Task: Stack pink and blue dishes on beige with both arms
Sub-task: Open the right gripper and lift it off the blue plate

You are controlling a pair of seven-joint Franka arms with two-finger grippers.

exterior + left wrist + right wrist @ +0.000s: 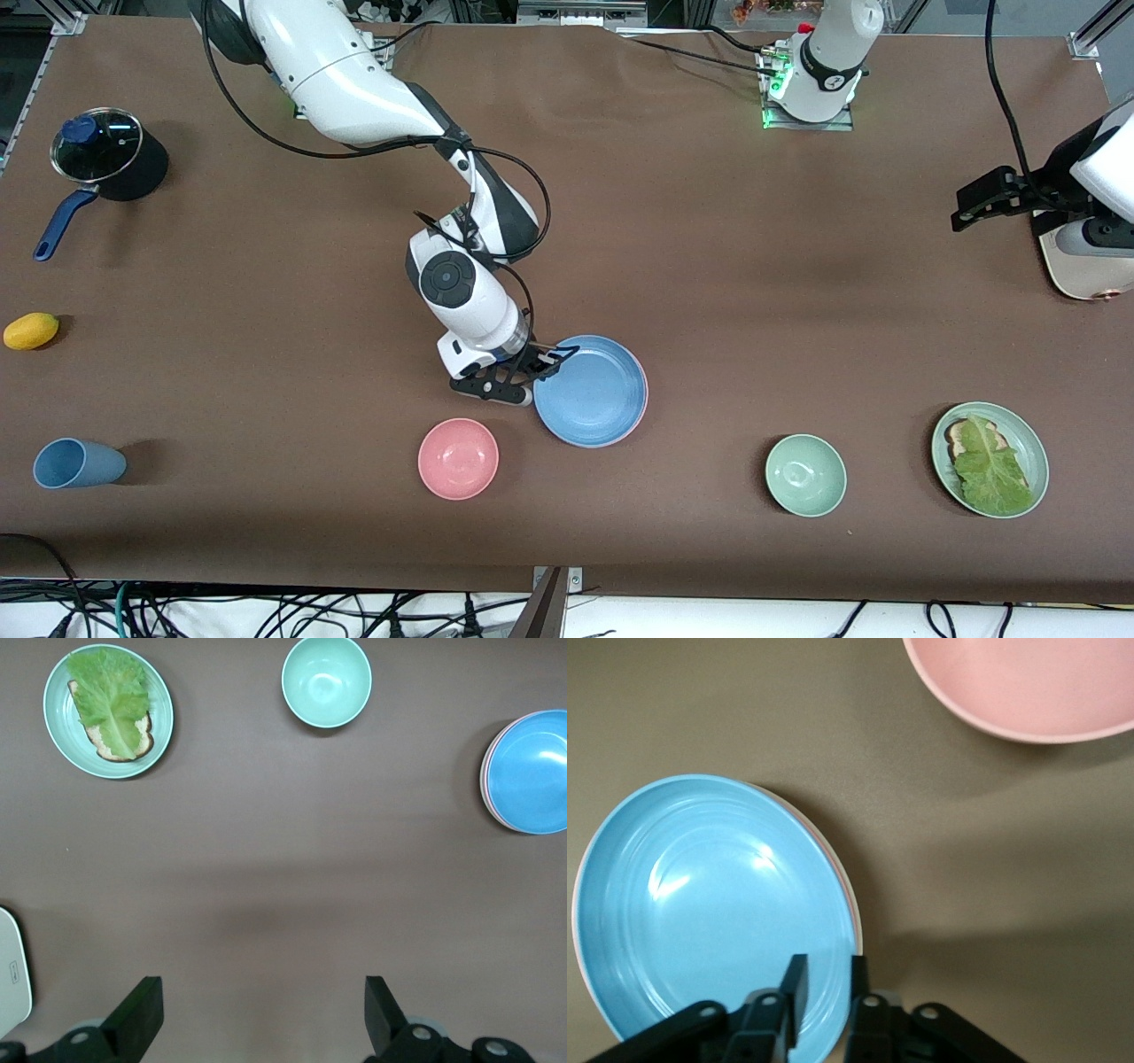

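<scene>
The blue plate (592,390) (532,771) (709,904) lies flat on top of a stack near the table's middle. Under it only the pink plate's thin rim (644,400) shows. In the right wrist view a paler edge peeks out below that; the beige plate is otherwise hidden. My right gripper (558,356) (826,979) is at the blue plate's rim on the side toward the right arm's end. It is slightly open above that rim, not gripping it. My left gripper (974,202) (264,1005) waits open, high over bare table at the left arm's end.
A small pink bowl (458,458) (1028,682) sits close to the stack, nearer the front camera. A mint bowl (805,475) (326,680) and a mint plate with lettuce (990,458) (108,709) lie toward the left arm's end. A blue cup (75,463), a yellow fruit (31,330) and a lidded pot (106,155) are at the right arm's end.
</scene>
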